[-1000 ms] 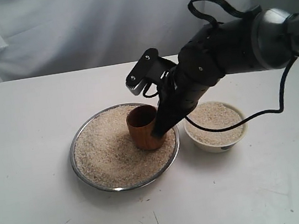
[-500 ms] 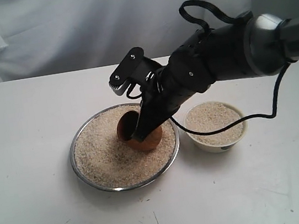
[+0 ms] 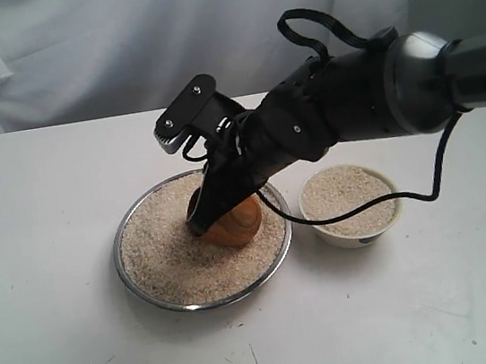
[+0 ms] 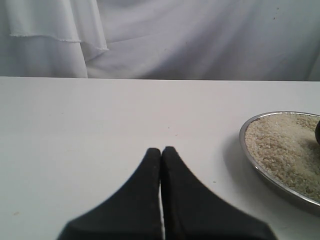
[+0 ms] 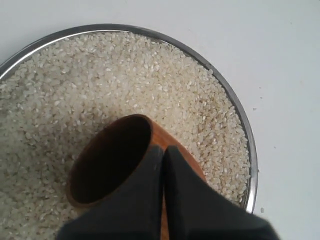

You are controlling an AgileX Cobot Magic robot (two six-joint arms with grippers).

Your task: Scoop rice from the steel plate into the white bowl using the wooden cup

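The wooden cup [image 3: 238, 223] lies tipped well over in the rice [image 3: 167, 256] of the steel plate [image 3: 121, 270], a little right of the plate's middle. Its mouth faces left and low, an angle that looks meant to let grains run in as it is pushed through the heap. The right fingers [image 5: 145, 200] are pressed together against the cup near its rim, with no wall between them. They only lean on the cup, without holding it. The white bowl [image 3: 355, 237] stands just right of the plate on the counter [image 3: 31, 221], already holding rice and close enough for a short carry. The left fingers [image 4: 140, 200] are closed on nothing, idle over bare counter left of the plate. A second ago the cup stood almost upright at the plate's right side; since then it has tilted steadily and slid leftward with the arm.
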